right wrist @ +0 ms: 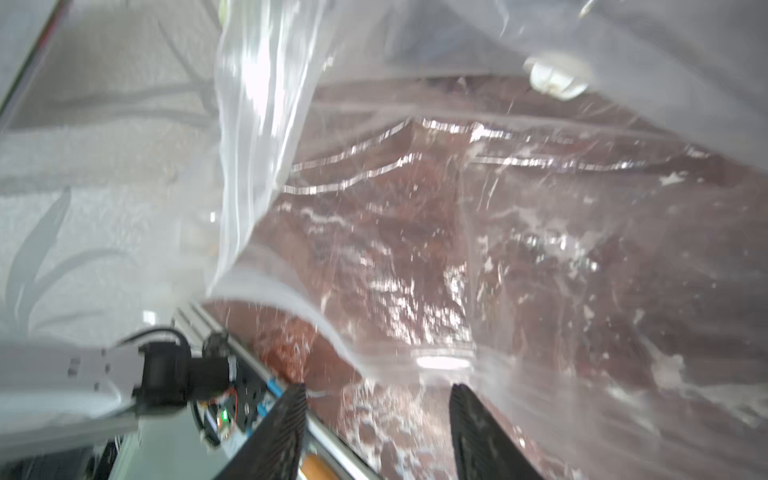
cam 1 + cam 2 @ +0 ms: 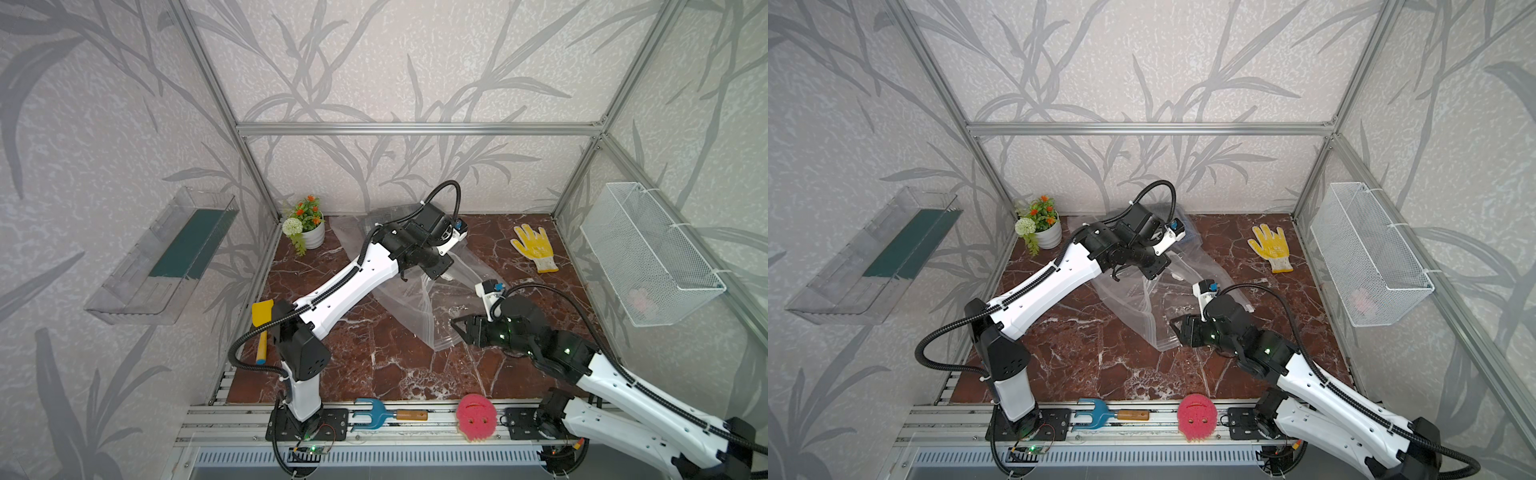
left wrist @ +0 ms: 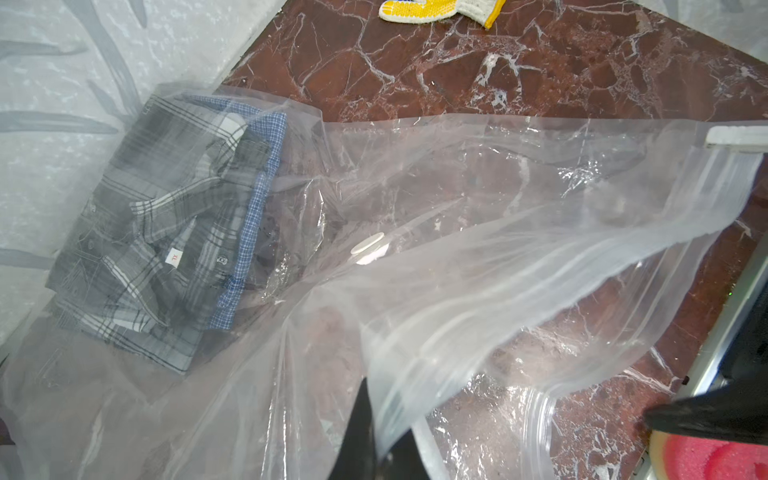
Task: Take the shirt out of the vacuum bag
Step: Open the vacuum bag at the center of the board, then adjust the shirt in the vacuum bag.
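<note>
The vacuum bag (image 2: 419,307) (image 2: 1142,299) lies crinkled across the marble table in both top views. My left gripper (image 3: 376,436) is shut on the bag's upper film (image 3: 478,291) near the zip edge and holds it lifted, so the mouth gapes. The shirt (image 3: 166,232), folded grey plaid with blue check lining, sits deep inside at the far end, beyond the round white valve (image 3: 368,245). A white slider clip (image 3: 735,139) rides the zip edge. My right gripper (image 2: 455,326) (image 1: 378,415) is open at the bag's mouth, with nothing gripped between its fingers. The left arm hides most of the shirt in both top views.
A yellow glove (image 2: 534,247) lies at the back right and a flower pot (image 2: 309,226) at the back left. A yellow scraper (image 2: 262,324) rests by the left edge. A blue garden fork (image 2: 382,415) and pink sponge (image 2: 476,417) sit on the front rail. A wire basket (image 2: 648,253) hangs on the right wall.
</note>
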Motion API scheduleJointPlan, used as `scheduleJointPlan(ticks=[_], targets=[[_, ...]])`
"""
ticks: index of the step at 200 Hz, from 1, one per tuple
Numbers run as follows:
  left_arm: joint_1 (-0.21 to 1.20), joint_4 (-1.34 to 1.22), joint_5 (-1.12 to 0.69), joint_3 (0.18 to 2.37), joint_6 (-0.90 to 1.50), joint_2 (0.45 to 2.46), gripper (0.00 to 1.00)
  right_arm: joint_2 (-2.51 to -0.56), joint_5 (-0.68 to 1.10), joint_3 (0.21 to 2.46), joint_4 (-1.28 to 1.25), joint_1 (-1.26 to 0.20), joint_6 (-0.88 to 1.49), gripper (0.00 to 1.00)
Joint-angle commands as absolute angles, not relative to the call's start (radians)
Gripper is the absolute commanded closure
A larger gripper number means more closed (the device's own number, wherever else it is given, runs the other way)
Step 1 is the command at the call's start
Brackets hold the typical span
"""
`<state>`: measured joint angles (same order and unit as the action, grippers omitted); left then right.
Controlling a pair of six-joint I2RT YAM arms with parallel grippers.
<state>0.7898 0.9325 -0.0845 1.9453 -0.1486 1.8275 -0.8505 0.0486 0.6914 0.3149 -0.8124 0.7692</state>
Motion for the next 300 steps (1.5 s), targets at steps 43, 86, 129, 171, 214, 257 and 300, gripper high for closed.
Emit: scheduleJointPlan(ticks=[43, 86, 129, 171, 214, 257, 300], targets=[[0.796, 0.893, -0.180, 1.877, -0.084, 1.715, 1.00, -0.982, -0.210, 0.691, 0.008, -0.821, 0.968, 0.44], [0.808, 0.803, -0.198, 1.887, -0.031, 1.699, 1.00, -1.185, -0.260, 0.725, -0.092, -0.818, 1.011, 0.44], [0.819, 0.743, -0.210, 1.858, -0.022, 1.651, 1.00, -1.305, -0.329, 0.710, -0.123, -0.734, 1.013, 0.44], [0.819, 0.676, -0.223, 1.884, -0.011, 1.646, 1.00, -1.146, -0.320, 0.581, 0.063, -0.580, 0.972, 0.44], [0.821, 0.660, -0.268, 1.918, 0.002, 1.686, 1.00, -0.851, -0.345, 0.637, 0.489, -0.537, 0.909, 0.44], [0.854, 0.692, -0.293, 1.978, 0.007, 1.741, 1.00, -0.852, -0.212, 0.621, 0.307, -0.624, 0.994, 0.41], [0.891, 0.699, -0.285, 1.973, 0.031, 1.750, 1.00, -1.043, -0.228, 0.690, 0.051, -0.678, 1.025, 0.40]])
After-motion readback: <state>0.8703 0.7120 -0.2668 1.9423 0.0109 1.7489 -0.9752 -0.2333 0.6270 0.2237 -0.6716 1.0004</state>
